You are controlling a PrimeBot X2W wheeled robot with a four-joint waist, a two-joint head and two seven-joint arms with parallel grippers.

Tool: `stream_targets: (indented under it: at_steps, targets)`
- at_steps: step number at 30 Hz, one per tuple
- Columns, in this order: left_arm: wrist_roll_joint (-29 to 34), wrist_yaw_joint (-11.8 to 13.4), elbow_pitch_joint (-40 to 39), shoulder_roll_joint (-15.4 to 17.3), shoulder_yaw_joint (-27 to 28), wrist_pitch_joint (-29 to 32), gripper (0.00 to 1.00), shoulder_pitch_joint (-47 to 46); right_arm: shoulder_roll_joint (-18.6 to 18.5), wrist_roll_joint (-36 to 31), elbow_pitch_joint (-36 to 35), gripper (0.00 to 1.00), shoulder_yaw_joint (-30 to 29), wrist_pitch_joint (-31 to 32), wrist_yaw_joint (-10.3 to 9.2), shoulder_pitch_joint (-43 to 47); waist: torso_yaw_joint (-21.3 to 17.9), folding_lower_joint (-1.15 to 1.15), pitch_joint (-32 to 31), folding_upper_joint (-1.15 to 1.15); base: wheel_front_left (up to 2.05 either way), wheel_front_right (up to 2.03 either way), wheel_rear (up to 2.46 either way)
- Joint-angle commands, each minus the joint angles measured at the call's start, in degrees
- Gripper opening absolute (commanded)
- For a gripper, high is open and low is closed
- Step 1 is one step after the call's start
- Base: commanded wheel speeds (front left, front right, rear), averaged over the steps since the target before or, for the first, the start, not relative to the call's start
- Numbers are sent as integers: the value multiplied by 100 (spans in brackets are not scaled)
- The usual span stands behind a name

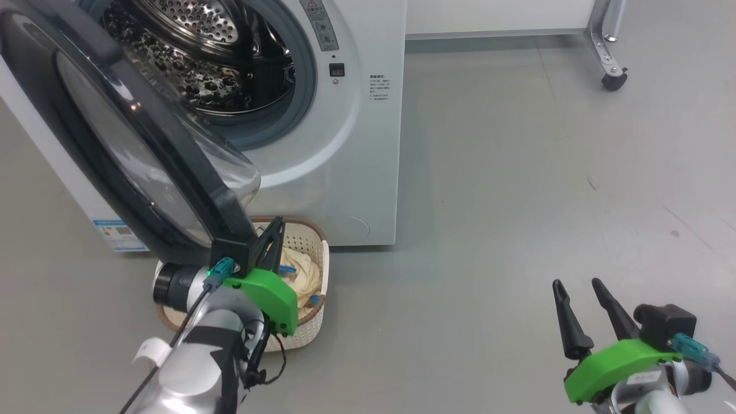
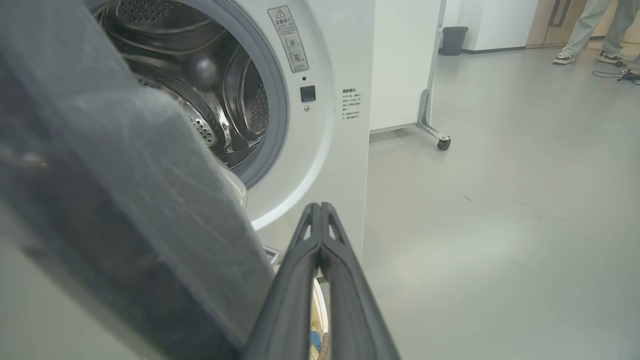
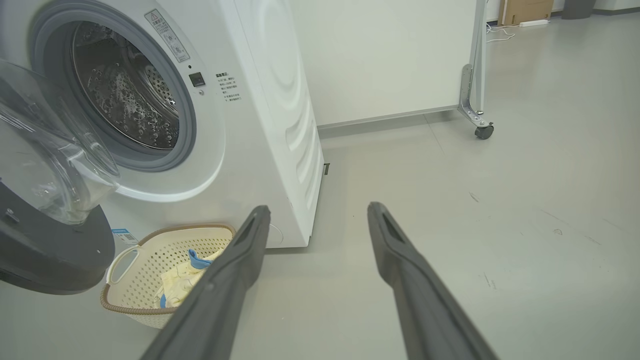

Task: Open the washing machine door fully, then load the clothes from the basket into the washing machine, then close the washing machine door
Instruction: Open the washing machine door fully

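The washing machine (image 1: 356, 144) stands at the upper left with its steel drum (image 1: 213, 63) exposed. The washing machine door (image 1: 121, 149) hangs partly open, swung out toward me, its glass bowl facing the drum. Below it on the floor sits the basket (image 1: 313, 241), with the clothes (image 1: 299, 270), pale yellow with blue trim, inside. My left gripper (image 1: 275, 227) is shut on nothing, close beside the door's lower rim and above the basket; contact cannot be told. In the left wrist view the shut left gripper (image 2: 320, 205) points at the machine's front. My right gripper (image 1: 577, 283) hangs open over bare floor, far right of the basket (image 3: 145, 250).
A white panel stands behind the machine on a wheeled metal leg (image 1: 614, 79). In the left wrist view a black bin (image 2: 452, 40) and a person's legs (image 2: 590, 30) are far back. Grey floor stretches to the machine's right.
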Motion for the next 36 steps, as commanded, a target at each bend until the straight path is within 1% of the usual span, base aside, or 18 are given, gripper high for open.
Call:
stream_targets:
  at_steps: [1,6,14,15,23,31,32,36]
  targets:
    - [-29,46,-59,152,224,-98,0,-375,-56,35,-143,100,91,-82,-15,-320,19,0,-4,0,0,0,0]
    - [-25,56,72,143,165,-168,0,-403,-72,18,-141,100,68,-67,-15,-303,153,0,-42,0,0,0,0]
    - [-74,80,136,121,50,-214,0,-353,-73,50,-147,100,75,-34,-15,-245,572,0,-140,0,0,0,0]
    - [-74,80,136,121,50,-214,0,-353,-73,50,-147,100,75,-34,-15,-245,572,0,-140,0,0,0,0]
    - [-119,97,111,131,13,-226,0,-269,-31,103,-126,100,135,-37,-15,-205,1088,0,-228,0,0,0,0]
    - [-112,89,59,183,-59,-228,0,-176,-1,190,-102,100,146,-35,-15,-176,1640,0,-287,0,0,0,0]
    - [-128,92,36,191,-56,-228,0,-153,1,186,-88,100,151,-38,-15,-169,1773,0,-306,0,0,0,0]
    - [-132,99,21,245,-62,-228,0,-101,18,190,-68,100,145,-49,-15,-167,2020,0,-334,0,0,0,0]
